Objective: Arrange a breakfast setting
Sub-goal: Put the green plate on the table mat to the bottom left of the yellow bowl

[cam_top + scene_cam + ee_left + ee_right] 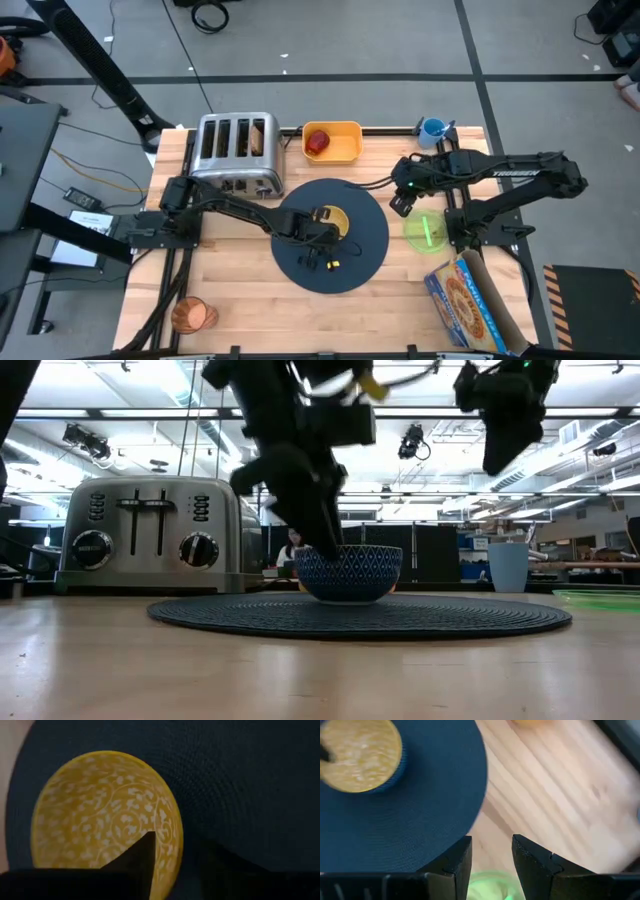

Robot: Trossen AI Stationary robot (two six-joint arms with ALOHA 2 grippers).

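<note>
A dark blue-grey round mat [345,262] lies at the table's middle. A small bowl [332,220], yellow inside and blue-patterned outside [352,573], stands on the mat. My left gripper [322,222] is open and points down at the bowl's rim, one finger [142,857] inside the bowl and one [217,865] outside, with a gap showing on both sides of the rim. My right gripper [402,203] is open and empty, raised above the bare table between the mat and the green plate [425,232]. The red apple [317,141] lies in a yellow tray. The amber cup [192,315] stands at the near left.
A steel toaster [237,152] stands at the far left, with a brownish slice in one slot [259,136]. The yellow tray [345,145] is behind the mat, a blue cup [433,128] is at the far right, and a cereal box [465,302] lies at the near right.
</note>
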